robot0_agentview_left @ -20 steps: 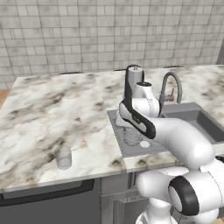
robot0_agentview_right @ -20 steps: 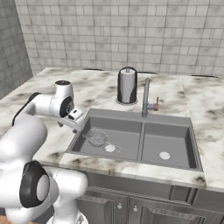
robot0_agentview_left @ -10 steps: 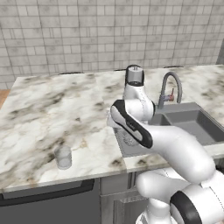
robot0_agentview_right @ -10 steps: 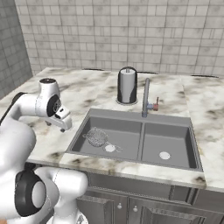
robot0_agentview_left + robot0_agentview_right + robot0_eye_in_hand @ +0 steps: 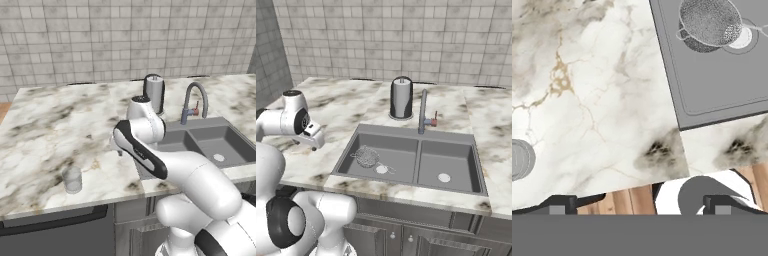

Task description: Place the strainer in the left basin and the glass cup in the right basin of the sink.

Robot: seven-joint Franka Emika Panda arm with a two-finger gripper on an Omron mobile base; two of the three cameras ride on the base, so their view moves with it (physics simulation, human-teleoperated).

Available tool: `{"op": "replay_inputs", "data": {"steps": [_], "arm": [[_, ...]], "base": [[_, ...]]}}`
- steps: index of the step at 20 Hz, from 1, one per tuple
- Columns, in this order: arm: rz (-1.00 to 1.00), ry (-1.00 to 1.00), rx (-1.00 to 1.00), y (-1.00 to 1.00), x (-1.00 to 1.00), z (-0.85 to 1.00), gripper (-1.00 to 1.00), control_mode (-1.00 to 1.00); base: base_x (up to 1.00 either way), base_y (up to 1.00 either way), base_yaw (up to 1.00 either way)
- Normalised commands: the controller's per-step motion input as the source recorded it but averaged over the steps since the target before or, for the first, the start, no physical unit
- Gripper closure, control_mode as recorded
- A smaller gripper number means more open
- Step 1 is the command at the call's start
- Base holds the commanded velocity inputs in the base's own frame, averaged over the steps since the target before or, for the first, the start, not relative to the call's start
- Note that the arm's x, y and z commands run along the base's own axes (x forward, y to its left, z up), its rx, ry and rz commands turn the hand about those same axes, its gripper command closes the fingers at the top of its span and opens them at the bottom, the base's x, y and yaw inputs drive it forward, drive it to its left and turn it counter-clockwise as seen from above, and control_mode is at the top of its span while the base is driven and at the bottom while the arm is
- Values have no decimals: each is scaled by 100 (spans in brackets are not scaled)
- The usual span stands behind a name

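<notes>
The strainer (image 5: pixel 367 156), a silvery mesh bowl, lies in the left basin (image 5: pixel 402 159) of the sink beside the white drain; the hand view shows the strainer (image 5: pixel 711 22) at the top right. The glass cup (image 5: pixel 72 179) stands upright on the marble counter near its front edge, well left of the sink, and the glass cup (image 5: pixel 519 159) peeks in at the left edge of the hand view. My gripper (image 5: pixel 315 145) hangs open and empty over the counter just left of the sink, between cup and basin. The right basin (image 5: pixel 448 161) holds nothing.
A tall paper towel holder (image 5: pixel 401 97) stands behind the sink, next to the gooseneck faucet (image 5: pixel 422 110). The marble counter (image 5: pixel 55 125) stretches wide to the left of the sink. Its front edge runs close below my hand.
My hand has swung left, from over the left basin's edge to above the counter. Strainer and cup have stayed where they were.
</notes>
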Motion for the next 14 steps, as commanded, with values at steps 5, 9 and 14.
{"op": "replay_inputs", "data": {"steps": [5, 9, 14], "arm": [[14, 0, 0, 41, -1, 0, -100, -100], [11, 5, 0, 43, 0, 5, -100, -100], [9, 2, 0, 41, -9, 2, -100, -100]], "base": [[0, 0, 0], [0, 0, 0], [0, 0, 0]]}}
